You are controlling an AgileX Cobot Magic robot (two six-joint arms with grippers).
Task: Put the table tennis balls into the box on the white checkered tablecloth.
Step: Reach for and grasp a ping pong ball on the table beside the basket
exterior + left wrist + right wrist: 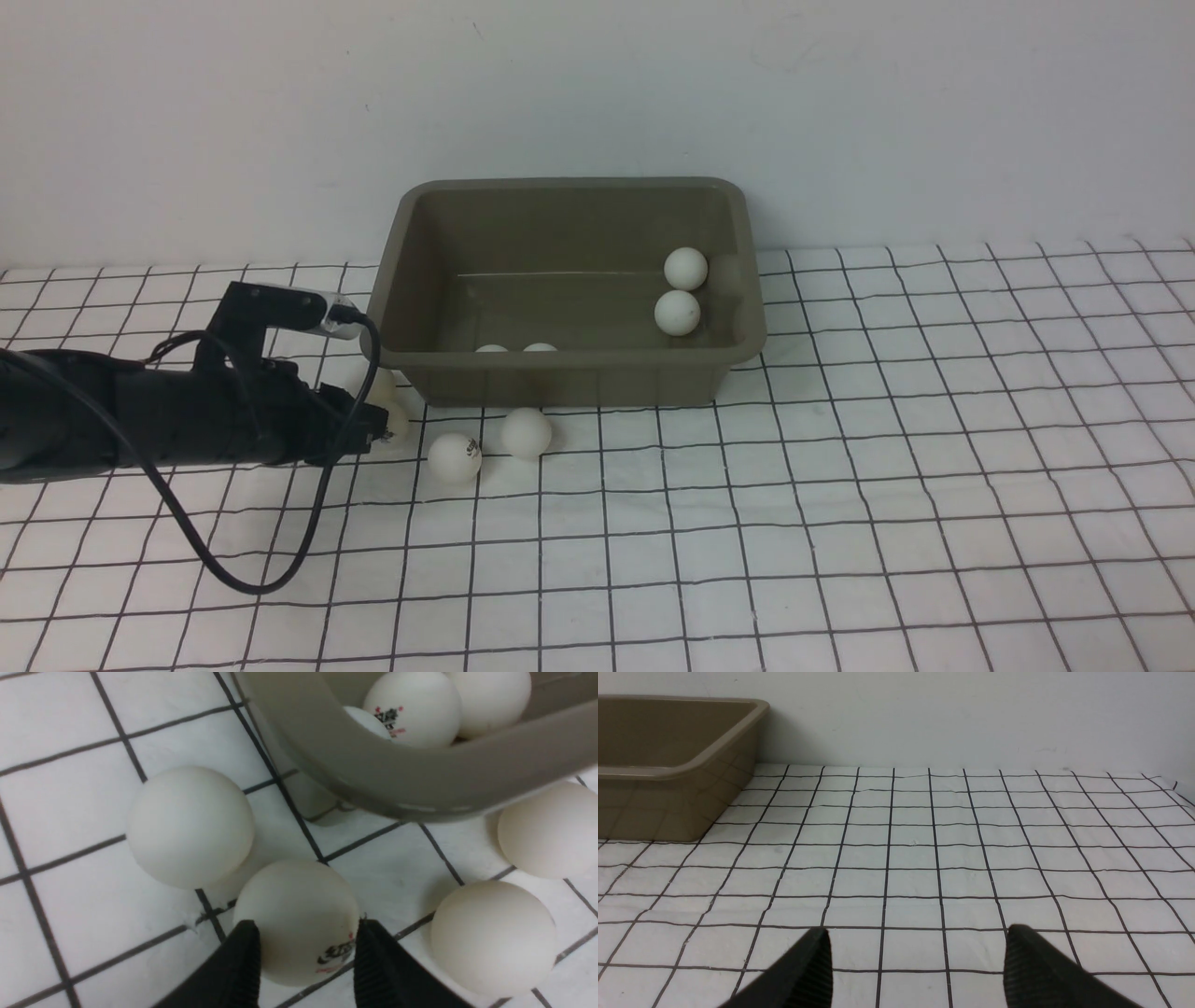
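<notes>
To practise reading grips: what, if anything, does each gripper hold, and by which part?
The left gripper holds nothing; its fingers are over one table tennis ball. The right gripper holds nothing.

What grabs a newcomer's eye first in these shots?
The olive-grey box stands at the middle back of the white checkered tablecloth, with two white balls in plain view near its right wall. At its front left corner, the left gripper is over a logo-printed ball. More loose balls lie on the cloth beside it.
</notes>
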